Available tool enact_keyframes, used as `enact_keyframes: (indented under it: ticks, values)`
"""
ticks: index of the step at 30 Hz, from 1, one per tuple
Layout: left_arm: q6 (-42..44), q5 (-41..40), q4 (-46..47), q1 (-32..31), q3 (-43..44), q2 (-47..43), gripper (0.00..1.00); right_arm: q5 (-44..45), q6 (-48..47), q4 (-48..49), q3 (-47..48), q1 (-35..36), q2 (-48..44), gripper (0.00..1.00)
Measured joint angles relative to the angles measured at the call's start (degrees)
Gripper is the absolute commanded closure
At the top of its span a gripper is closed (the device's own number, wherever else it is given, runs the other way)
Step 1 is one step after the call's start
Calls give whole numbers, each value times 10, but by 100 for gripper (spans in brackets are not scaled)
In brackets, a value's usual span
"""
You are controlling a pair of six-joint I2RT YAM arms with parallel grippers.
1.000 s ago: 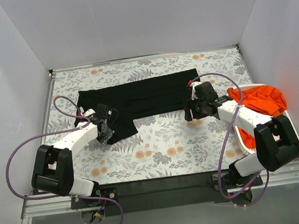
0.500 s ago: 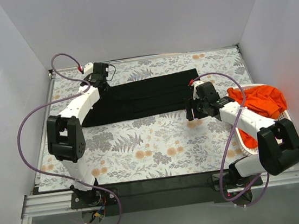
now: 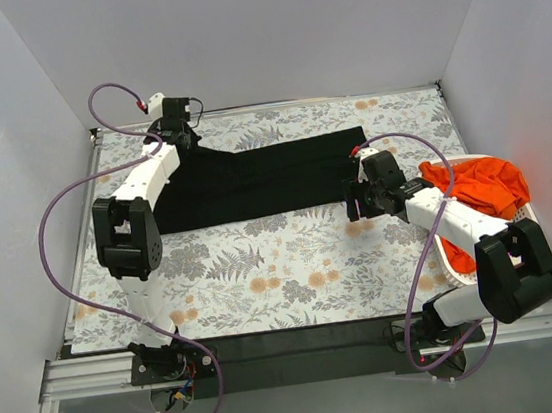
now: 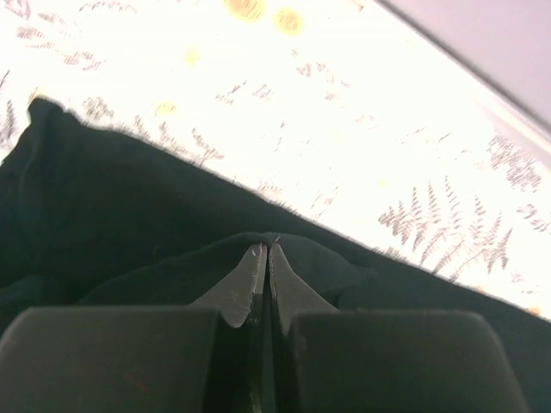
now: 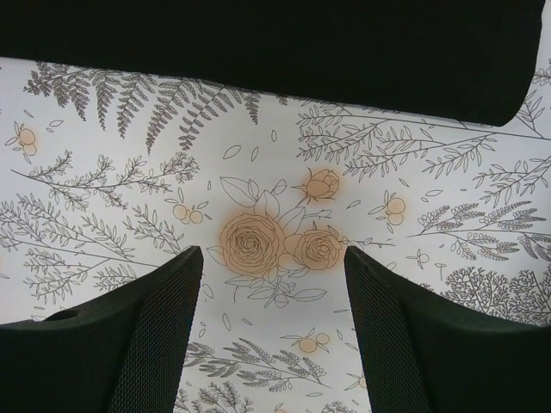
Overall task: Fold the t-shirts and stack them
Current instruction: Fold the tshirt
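Observation:
The black t-shirt (image 3: 262, 178) lies folded in a long band across the far middle of the floral table. My left gripper (image 3: 185, 139) is at the shirt's far left corner, shut on a pinched fold of the black cloth (image 4: 172, 258); in the left wrist view the fingertips (image 4: 256, 262) press together. My right gripper (image 3: 354, 205) is open and empty, low over the table just near of the shirt's right end. In the right wrist view the shirt's edge (image 5: 258, 43) lies ahead of the open fingers (image 5: 164, 318). The starburst mark is hidden.
A white slatted basket (image 3: 467, 158) at the right edge holds an orange shirt (image 3: 480, 186). The table's far rail (image 3: 274, 106) and white walls close in the workspace. Purple cables loop from both arms.
My left gripper has carried a part of the black shirt from the near left up to the far left corner, folding it over. The right gripper has barely moved.

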Motion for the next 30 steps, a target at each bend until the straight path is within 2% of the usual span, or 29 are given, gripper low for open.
enact_keyframes:
  ticks: [16, 30]
  values:
    - [-5, 46, 43, 24, 23, 35, 100, 23, 0, 4, 15, 0, 23, 38]
    - [-14, 80, 51, 27, -50, 16, 100, 25, 0, 5, 19, 0, 26, 38]
